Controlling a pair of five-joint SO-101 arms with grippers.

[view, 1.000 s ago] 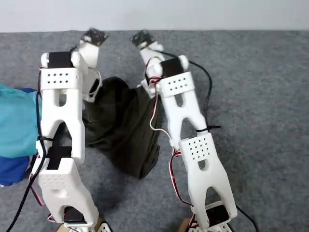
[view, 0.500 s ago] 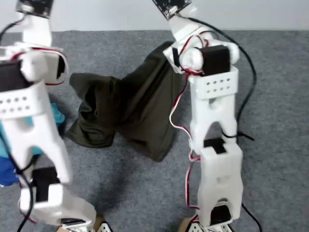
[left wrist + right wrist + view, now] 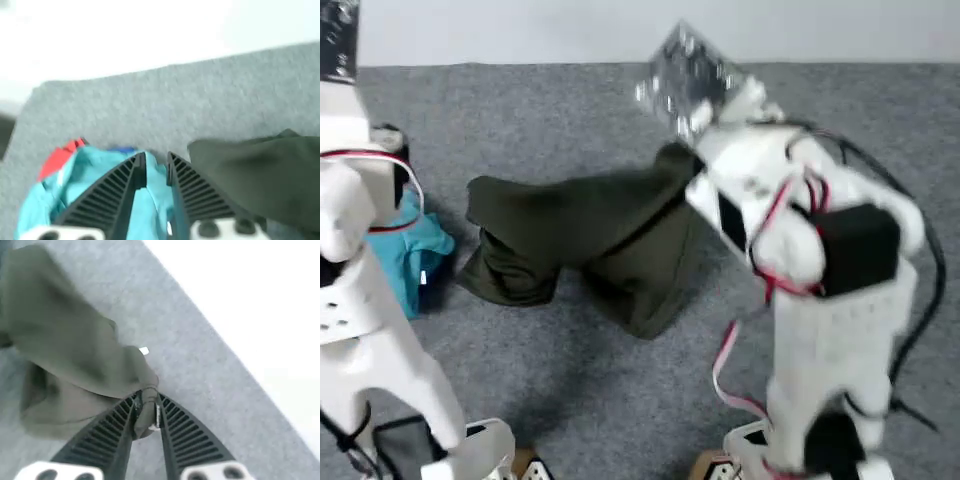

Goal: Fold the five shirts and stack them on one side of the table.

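- Since a second ago: both arms have risen from the far edge of the olive shirt point(image 3: 590, 225). One has swung off over the pile, and the cloth has spread out from its bunched heap.
- Olive shirt: one corner is pinched in the right claw point(image 3: 146, 409). The rest trails away below the claw onto the grey table point(image 3: 520, 110), creased, and bunched on the side toward the other claw.
- Right claw: closed on that corner, a fold of cloth showing between the jaws, held up off the table.
- Left claw point(image 3: 156, 162): a narrow gap between the jaws, nothing in it. The olive shirt's edge lies below and to one side, apart from it.
- Under the left claw: teal shirt point(image 3: 75, 175), rumpled, on top of a red shirt point(image 3: 57, 159) and a sliver of blue shirt point(image 3: 122, 149).
- Progress, as a judgement: three shirts are gathered at one side, the top one none too neat. The olive one is unfolded and mid-handling. A fifth I cannot make out. Folding and stacking of at least this shirt remain.
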